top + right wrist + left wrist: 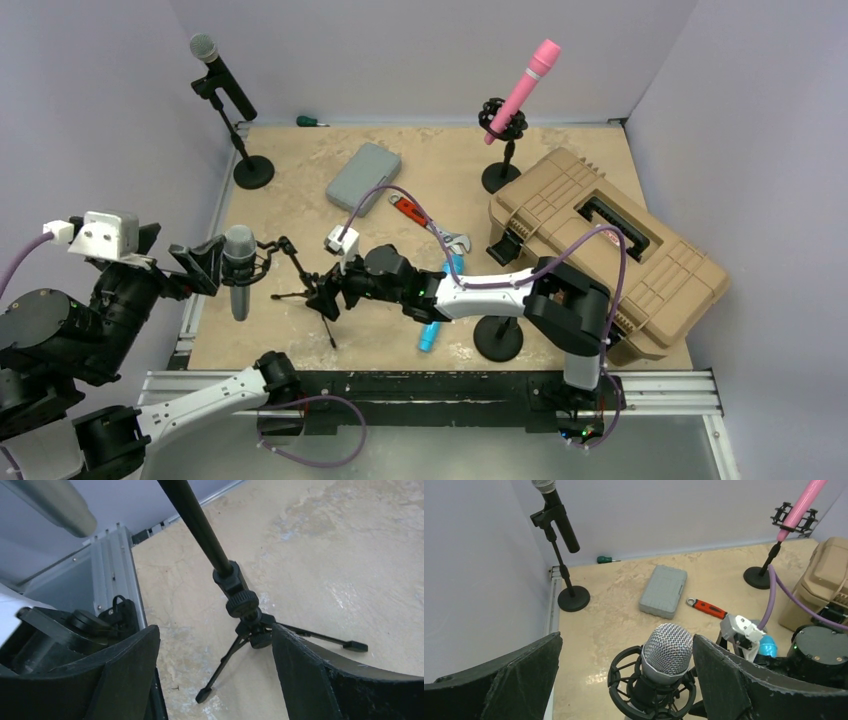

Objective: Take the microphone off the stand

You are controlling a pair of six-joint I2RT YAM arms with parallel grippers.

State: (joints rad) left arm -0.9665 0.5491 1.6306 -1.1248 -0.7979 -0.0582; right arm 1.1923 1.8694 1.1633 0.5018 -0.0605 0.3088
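The microphone (667,652), a silver mesh head in a black ring (620,666), sits just ahead of the open left pincer (626,640). The open right pincer (214,630) sits around the tripod stand (240,602), not touching it. A grey case (663,591) lies beyond.

Your microphone (667,649) shows a shiny metal mesh grille. Its tripod stand (243,607) is matt black; the tabletop (624,605) is smooth and faintly glossy.

Bright, even lighting, soft shadows, little blur anywhere.
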